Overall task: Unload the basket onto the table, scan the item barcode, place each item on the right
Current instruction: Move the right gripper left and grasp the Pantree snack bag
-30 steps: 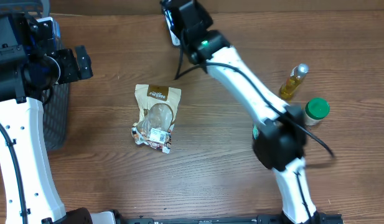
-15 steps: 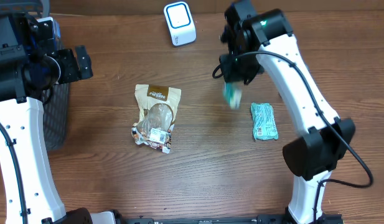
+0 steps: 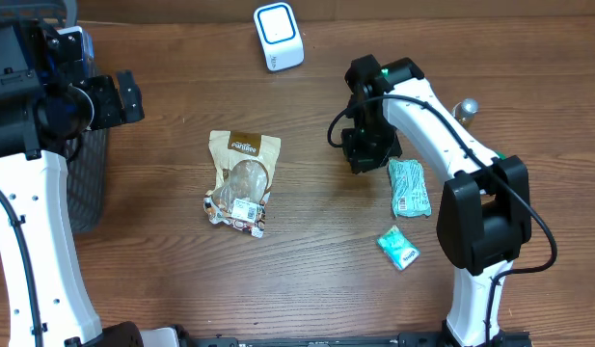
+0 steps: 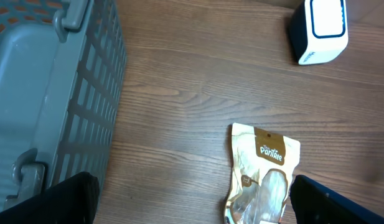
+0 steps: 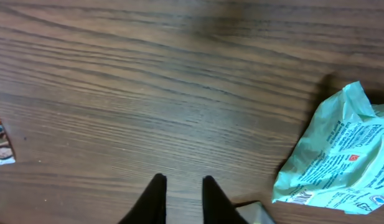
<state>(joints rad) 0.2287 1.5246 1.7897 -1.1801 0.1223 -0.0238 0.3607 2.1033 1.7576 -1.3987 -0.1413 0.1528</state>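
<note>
From overhead, the right claw [image 3: 369,149] hung over the counter [image 3: 307,251], just beside the larger teal packet [image 3: 409,186]. A small teal packet [image 3: 399,248] lay apart, nearer the front. A brown snack pouch [image 3: 242,180] sat mid-counter, and the barcode scanner [image 3: 278,37] at the far edge.

The left wrist view showed the left claw [image 4: 192,208] spread wide and empty beside a grey basket [image 4: 48,93].

In the right wrist view, the fingertips [image 5: 155,199] stood narrowly apart, holding nothing.
</note>
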